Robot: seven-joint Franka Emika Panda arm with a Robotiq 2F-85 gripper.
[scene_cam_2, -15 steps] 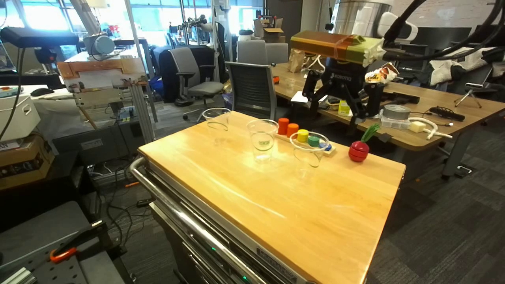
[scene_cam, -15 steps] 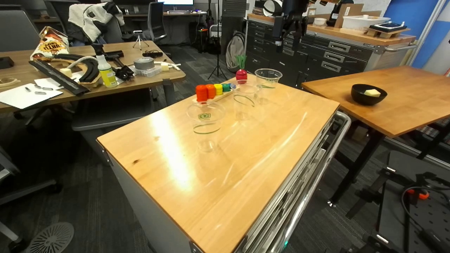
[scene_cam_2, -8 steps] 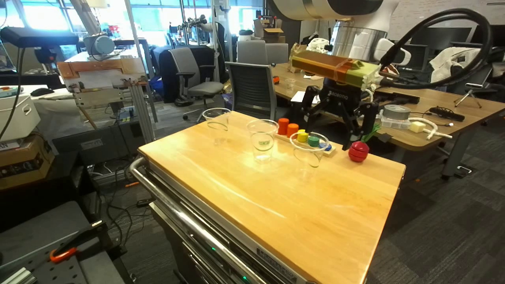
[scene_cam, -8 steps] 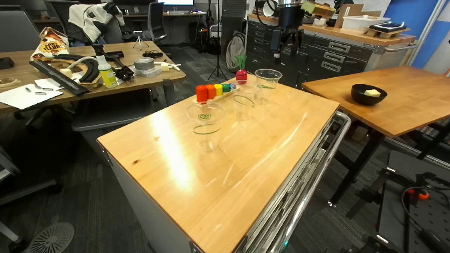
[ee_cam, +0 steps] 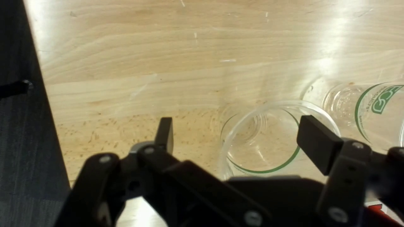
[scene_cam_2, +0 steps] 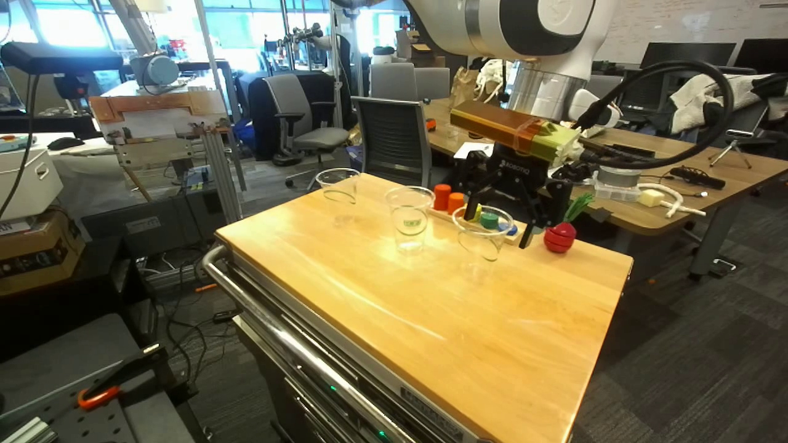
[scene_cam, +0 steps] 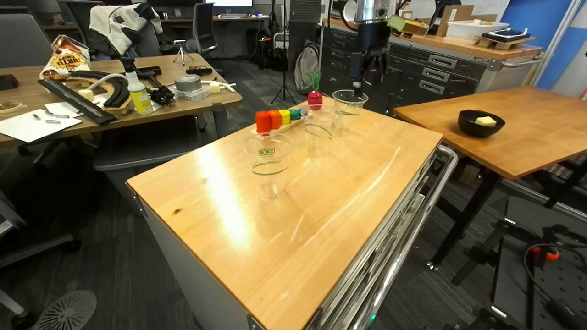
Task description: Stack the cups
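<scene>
Three clear plastic cups stand upright and apart on the wooden cart top. The cup nearest the radish (scene_cam_2: 483,243) also shows in an exterior view (scene_cam: 350,101) and below my jaws in the wrist view (ee_cam: 262,142). The middle cup (scene_cam_2: 409,221) shows at the right of the wrist view (ee_cam: 378,110). The last cup (scene_cam_2: 340,194) is out of the wrist view and shows in an exterior view (scene_cam: 269,165). My gripper (ee_cam: 240,135) is open and empty, low over the radish-side cup. Its right finger overlaps that cup's rim in the wrist view; its left finger is well outside. Contact cannot be told.
A rack of coloured pegs (scene_cam_2: 441,198) stands behind the cups, close to the gripper. A red radish toy (scene_cam_2: 559,237) with a green top is beside the radish-side cup. The cart top (scene_cam_2: 381,320) ends near it, and a metal handle (scene_cam_2: 295,338) runs along one side.
My gripper has come down over the last second and shifted slightly left in both exterior views, to just over the radish-side cup. The cups, pegs and radish have not moved.
</scene>
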